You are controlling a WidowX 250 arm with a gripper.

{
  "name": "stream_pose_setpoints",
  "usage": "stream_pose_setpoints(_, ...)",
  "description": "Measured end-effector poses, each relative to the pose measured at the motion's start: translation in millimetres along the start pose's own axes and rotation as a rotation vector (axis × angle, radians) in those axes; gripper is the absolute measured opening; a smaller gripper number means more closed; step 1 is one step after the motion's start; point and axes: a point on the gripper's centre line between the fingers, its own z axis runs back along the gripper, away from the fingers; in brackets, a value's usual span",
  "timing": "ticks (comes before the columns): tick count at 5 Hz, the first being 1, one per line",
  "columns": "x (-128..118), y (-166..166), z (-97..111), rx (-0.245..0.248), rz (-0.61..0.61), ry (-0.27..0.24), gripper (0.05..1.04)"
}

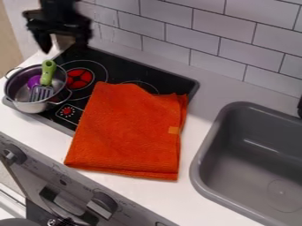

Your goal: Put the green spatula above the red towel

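Note:
High at the upper left, the gripper (62,37) hangs over the back corner of the stove, its two fingers spread apart with nothing between them. Below it, the green spatula (47,73) leans in a metal pot, its green handle up against the rim and its grey slotted head (41,93) down inside. The red towel (133,132), orange-red and folded, lies flat over the right part of the stove and the counter in front. Spatula and towel are apart.
The metal pot (29,107) stands at the stove's left end and also holds a purple object (34,81). A black stovetop (141,72) lies behind the towel. At the right is a grey sink (205,152); a tiled wall runs behind.

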Motion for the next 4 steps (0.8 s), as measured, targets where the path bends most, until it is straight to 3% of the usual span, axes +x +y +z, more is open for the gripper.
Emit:
stream_pose_setpoints(2, -16, 21, -13, -0.042, -0.029, -0.015, 0.997)
stream_pose_setpoints(4, -27, 17, -25, -0.033, -0.046, -0.029, 0.997)
